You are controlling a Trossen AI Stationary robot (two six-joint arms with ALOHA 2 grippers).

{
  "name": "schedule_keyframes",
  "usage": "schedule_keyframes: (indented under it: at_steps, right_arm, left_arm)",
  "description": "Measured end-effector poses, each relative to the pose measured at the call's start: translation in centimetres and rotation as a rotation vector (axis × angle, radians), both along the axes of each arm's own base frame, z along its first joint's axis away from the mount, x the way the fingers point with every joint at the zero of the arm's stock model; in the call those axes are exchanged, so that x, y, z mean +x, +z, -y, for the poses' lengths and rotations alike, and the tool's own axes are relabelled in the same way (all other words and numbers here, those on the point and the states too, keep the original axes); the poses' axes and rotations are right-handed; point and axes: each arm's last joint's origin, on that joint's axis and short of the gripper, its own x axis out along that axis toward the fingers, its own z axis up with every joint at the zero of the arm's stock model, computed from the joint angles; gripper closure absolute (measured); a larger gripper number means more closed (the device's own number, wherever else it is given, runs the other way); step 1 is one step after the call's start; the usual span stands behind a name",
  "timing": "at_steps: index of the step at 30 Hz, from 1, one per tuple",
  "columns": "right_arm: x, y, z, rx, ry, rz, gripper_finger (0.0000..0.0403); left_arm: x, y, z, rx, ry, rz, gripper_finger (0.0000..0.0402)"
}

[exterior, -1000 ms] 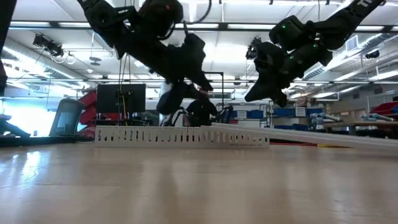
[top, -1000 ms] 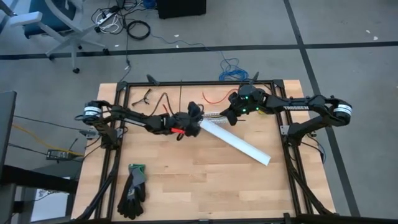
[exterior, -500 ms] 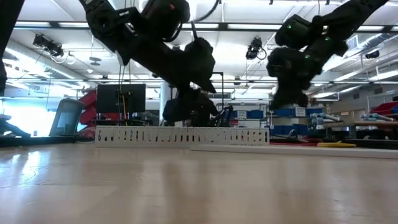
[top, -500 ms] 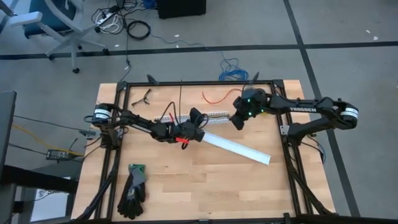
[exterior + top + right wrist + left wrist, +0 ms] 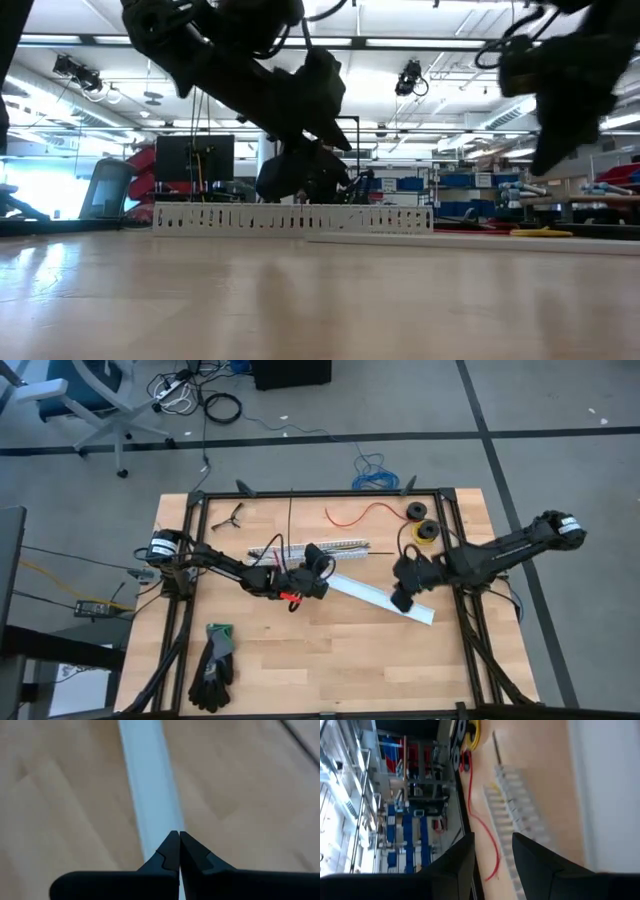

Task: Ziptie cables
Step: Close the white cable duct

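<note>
Snagging is your risk: left tool (image 5: 316,561), half open and holding nothing, hangs near the cables (image 5: 265,549) beside the slotted channel (image 5: 338,546). Right tool (image 5: 403,598), shut and empty, may push the white cover (image 5: 368,591).

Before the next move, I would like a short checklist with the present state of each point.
1. Right gripper shut and empty, above the white cover strip: ok.
2. Left gripper partly open, nothing seen between its fingers: ok.
3. Cables bundle located: cannot tell; only a yellowish trace shows by the slotted channel.
4. Single red wire lies apart from both arms: ok.
5. Gloves lie clear of the work area: ok.
</note>
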Motion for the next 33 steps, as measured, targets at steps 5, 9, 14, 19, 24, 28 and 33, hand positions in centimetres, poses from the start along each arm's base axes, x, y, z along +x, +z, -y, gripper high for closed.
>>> schedule_keyframes:
  at_steps: [5, 9, 14, 19, 24, 28, 33]
  right_arm:
    - [-1.0, -0.3, -3.4, 0.017, -0.03, 0.029, 0.0403]
    - [-1.7, -0.8, -5.5, -0.006, -0.059, 0.067, 0.0403]
    - [-1.5, -2.0, -6.9, -0.034, -0.075, 0.071, 0.0403]
    - [-0.4, -3.5, -7.7, -0.056, -0.063, 0.05, 0.0401]
    - [1.0, -4.5, -8.7, 0.007, 0.038, 0.047, 0.0389]
    - [1.6, -5.4, -8.7, -0.016, 0.065, 0.016, 0.037]
    - [2.1, -5.6, -7.9, -0.049, 0.083, -0.004, 0.0349]
  left_arm:
    - [-0.1, -0.2, 2.4, -0.081, -0.143, 0.002, 0.0259]
    - [-0.4, -0.6, 3.4, -0.134, -0.191, -0.02, 0.0259]
    - [-0.6, -0.7, 4.2, -0.187, -0.184, -0.01, 0.0259]
    - [-0.9, -0.8, 5.2, -0.204, -0.205, -0.007, 0.0259]
    - [-1.0, -0.8, 6.0, -0.221, -0.218, 0.0, 0.0259]
    - [-1.0, -0.8, 6.0, -0.243, -0.208, 0.012, 0.0259]
    - [-1.1, -0.8, 6.1, -0.243, -0.208, 0.012, 0.0259]
